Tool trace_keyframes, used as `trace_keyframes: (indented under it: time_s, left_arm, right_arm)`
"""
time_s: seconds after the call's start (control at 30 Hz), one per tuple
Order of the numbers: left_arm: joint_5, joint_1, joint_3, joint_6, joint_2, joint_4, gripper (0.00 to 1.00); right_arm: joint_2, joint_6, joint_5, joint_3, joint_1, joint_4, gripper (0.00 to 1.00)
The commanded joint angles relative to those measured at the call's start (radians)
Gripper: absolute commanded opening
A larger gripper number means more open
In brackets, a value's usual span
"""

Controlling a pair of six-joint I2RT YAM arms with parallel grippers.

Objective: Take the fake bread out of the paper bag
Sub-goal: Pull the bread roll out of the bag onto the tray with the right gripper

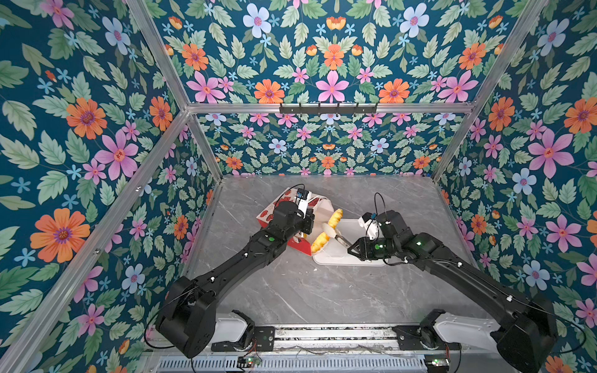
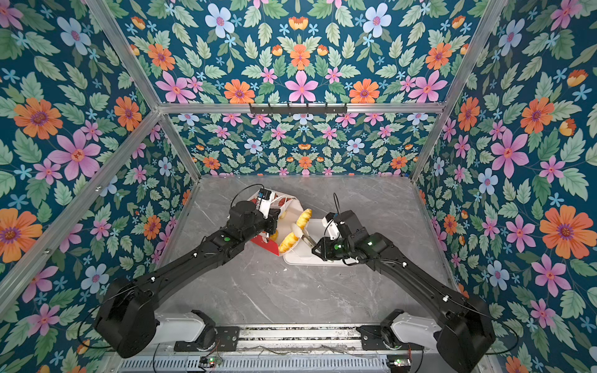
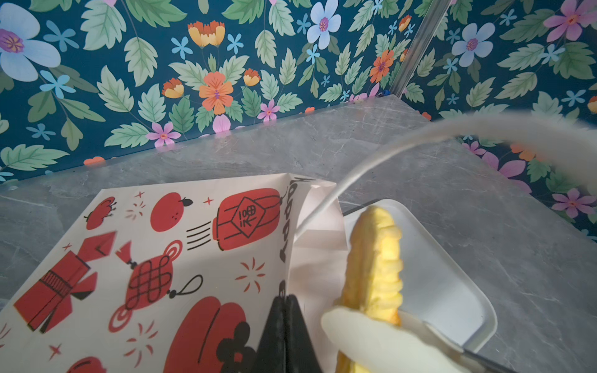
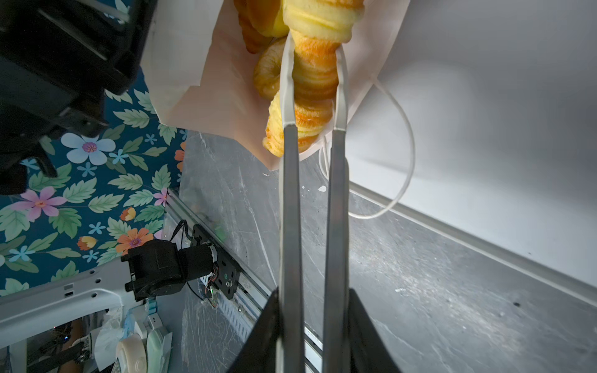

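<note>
The paper bag [image 1: 265,218] [image 2: 265,241] lies on its side, its mouth toward the white tray. My left gripper [image 3: 286,300] is shut on the rim of the paper bag [image 3: 161,258]. My right gripper [image 4: 315,84] [image 1: 351,250] [image 2: 316,250] holds tongs around a long twisted stick [image 4: 319,19] [image 1: 336,217] [image 2: 305,218] [image 3: 378,245] of fake bread. Their white tips [image 4: 287,80] clamp the stick's middle at the bag's mouth. A ring donut [image 4: 266,77] and another pastry [image 4: 258,25] lie deeper inside the bag [image 4: 200,97].
A flat white tray [image 1: 350,256] [image 2: 302,259] [image 3: 452,290] [image 4: 484,129] lies on the grey marble table just right of the bag. A white cord handle [image 4: 411,145] [image 3: 355,171] loops out over it. Floral walls close in three sides.
</note>
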Motion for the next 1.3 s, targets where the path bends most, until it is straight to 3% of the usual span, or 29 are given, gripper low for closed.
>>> trace_keyframes:
  time_s: [0.0,0.23,0.4,0.7,1.1,1.27]
  left_arm:
    - [-0.013,0.0,-0.002,-0.018,0.006,0.054,0.0]
    - [-0.038,0.0,-0.009,-0.013,0.004,0.059,0.0]
    - [-0.043,0.002,-0.021,-0.001,-0.01,0.048,0.0]
    - [-0.039,0.001,-0.059,0.011,-0.042,0.054,0.0]
    - [-0.009,0.001,-0.123,0.021,-0.081,0.102,0.0]
    - [-0.008,0.002,-0.131,0.033,-0.076,0.118,0.0]
  right_arm:
    - [-0.05,-0.015,0.039,0.005,-0.009,-0.084,0.3]
    - [-0.16,-0.07,0.11,0.065,-0.05,-0.303,0.31]
    - [-0.181,-0.12,0.152,0.143,-0.143,-0.508,0.33]
    - [-0.027,-0.243,0.225,0.246,-0.253,-0.703,0.35]
    - [0.199,-0.33,0.357,0.375,-0.257,-0.776,0.35]
    - [0.289,-0.351,0.347,0.416,-0.258,-0.753,0.35]
